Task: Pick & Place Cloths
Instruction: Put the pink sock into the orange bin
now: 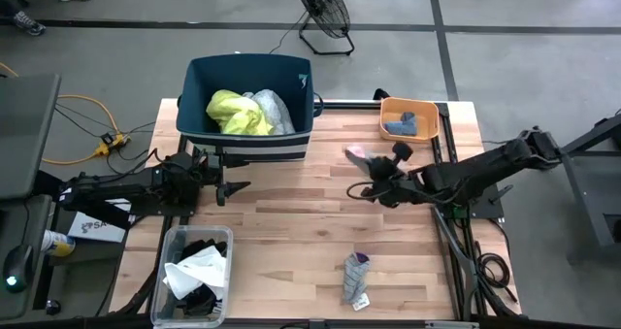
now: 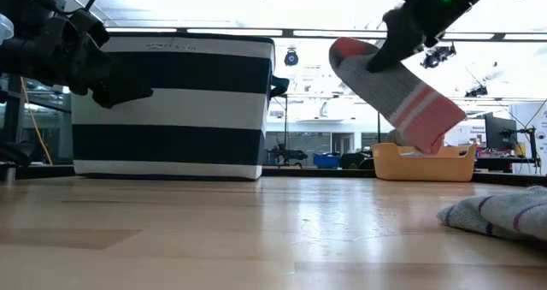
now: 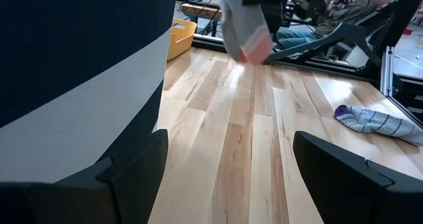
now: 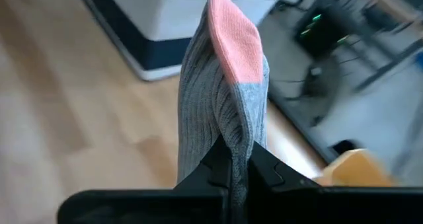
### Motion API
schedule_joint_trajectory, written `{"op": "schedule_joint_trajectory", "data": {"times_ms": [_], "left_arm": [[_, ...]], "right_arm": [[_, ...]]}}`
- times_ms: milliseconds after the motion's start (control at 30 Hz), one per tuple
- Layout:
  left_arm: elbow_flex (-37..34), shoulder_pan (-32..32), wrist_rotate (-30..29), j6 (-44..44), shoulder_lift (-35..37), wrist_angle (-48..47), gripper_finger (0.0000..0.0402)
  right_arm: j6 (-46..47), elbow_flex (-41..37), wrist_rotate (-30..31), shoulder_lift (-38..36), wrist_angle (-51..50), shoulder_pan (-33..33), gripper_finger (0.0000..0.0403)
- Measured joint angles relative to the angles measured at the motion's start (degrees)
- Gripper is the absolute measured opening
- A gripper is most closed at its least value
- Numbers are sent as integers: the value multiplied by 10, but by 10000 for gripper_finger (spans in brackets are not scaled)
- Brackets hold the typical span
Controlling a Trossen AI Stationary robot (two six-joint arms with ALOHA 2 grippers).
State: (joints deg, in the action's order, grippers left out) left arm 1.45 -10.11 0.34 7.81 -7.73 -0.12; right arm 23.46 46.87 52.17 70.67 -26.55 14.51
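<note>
A grey sock with pink ends (image 2: pixel 402 93) hangs in the air over the table's middle right, and my right gripper (image 4: pixel 232 168) is shut on it; from above, sock (image 1: pixel 356 155) and gripper (image 1: pixel 376 174) lie in front of the orange tray (image 1: pixel 412 118). The dark-blue bin (image 1: pixel 199 77) at the far edge holds a neon-yellow garment (image 1: pixel 235 112) and a pale one (image 1: pixel 272 108). A small white-blue rag (image 1: pixel 356 279) lies flat near the front edge. My left gripper (image 3: pixel 228 178) stands open and empty beside the bin's near left corner. My right gripper pinches the sock's grey ribbed part (image 4: pixel 228 128) between its two fingers, which come slanting down from the table's right side. The sock is lifted clear of the table, one pink end (image 2: pixel 432 119) slanting down below the fingers, the other (image 2: pixel 346 49) above.
A clear box (image 1: pixel 172 242) with black and white pieces stands at the front left corner. The orange tray holds a blue-grey item (image 1: pixel 403 125). Bare wood lies between the bin and the rag. A fan (image 1: pixel 323 9) stands on the floor beyond the table.
</note>
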Motion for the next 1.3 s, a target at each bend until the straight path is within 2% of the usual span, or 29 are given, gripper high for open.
{"op": "schedule_joint_trajectory", "data": {"times_ms": [400,500,633,933,1167,1300], "left_arm": [[0,0,1,0,0,0,321],[0,0,1,0,0,0,321],[0,0,1,0,0,0,321],[0,0,1,0,0,0,321],[0,0,1,0,0,0,321],[0,0,1,0,0,0,321]], "right_arm": [[-214,0,104,-6,-46,-106,4],[-259,0,137,-6,-55,-137,4],[-288,0,150,-6,-66,-180,4],[-293,0,137,-6,-76,-299,4],[-433,0,29,-6,-78,-387,5],[-482,1,18,1,-85,-429,5]]}}
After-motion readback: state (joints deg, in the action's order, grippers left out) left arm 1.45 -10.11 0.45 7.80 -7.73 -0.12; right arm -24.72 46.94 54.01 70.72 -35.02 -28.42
